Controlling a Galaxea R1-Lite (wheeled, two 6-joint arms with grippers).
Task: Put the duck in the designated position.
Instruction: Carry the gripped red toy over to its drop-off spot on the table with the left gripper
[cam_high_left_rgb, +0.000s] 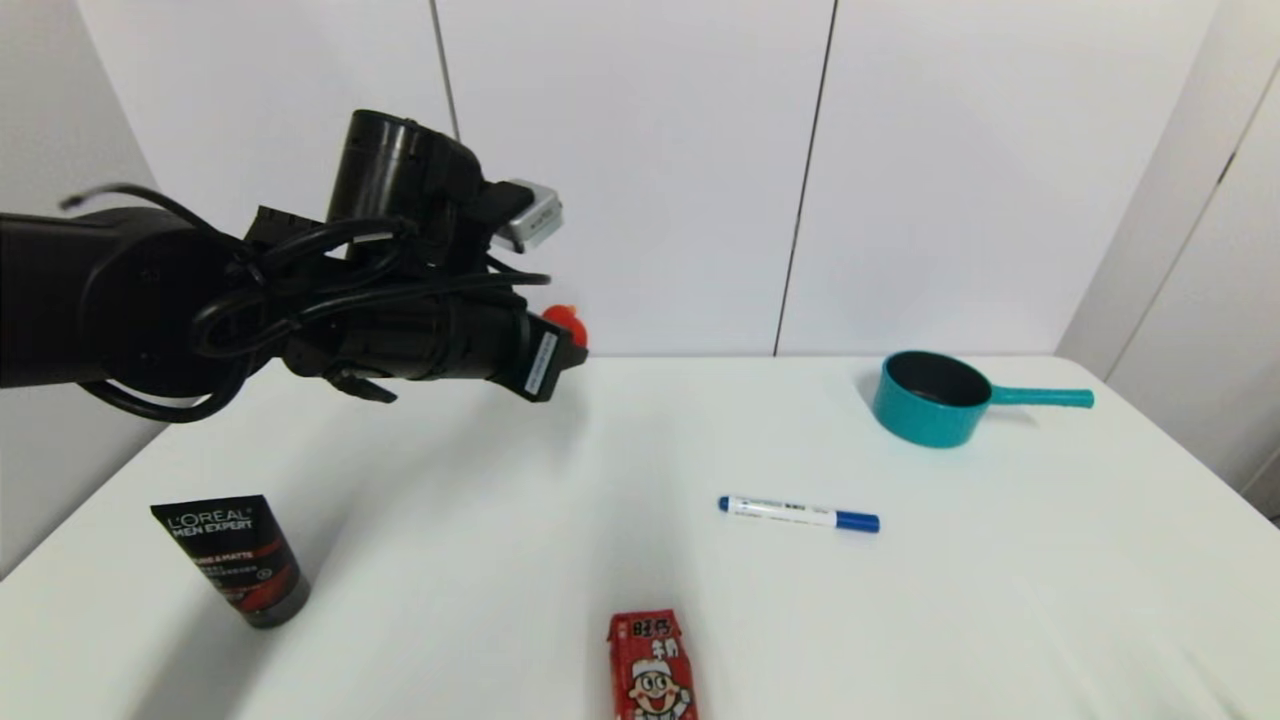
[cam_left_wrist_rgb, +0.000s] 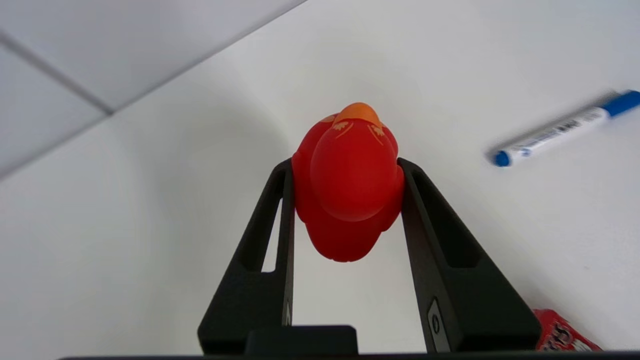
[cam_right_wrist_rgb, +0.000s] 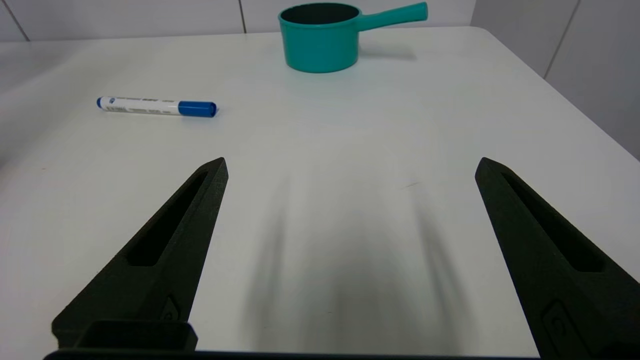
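White surface (cam_high_left_rgb: 480, 520), duck carried aloft.
Left gripper (cam_left_wrist_rgb: 347, 185), well left of the teal pot (cam_high_left_rgb: 925, 400), has its fingers clamped on the duck (cam_left_wrist_rgb: 350, 185): transport underway, lowering next; right gripper (cam_right_wrist_rgb: 350, 170) idles spread wide.

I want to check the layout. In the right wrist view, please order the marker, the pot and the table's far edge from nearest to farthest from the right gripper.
From the open right gripper:
1. Marker, lying flat, off to one side of the fingers.
2. Pot, upright, well beyond the marker.
3. Table's far edge, just behind the pot, by the wall.
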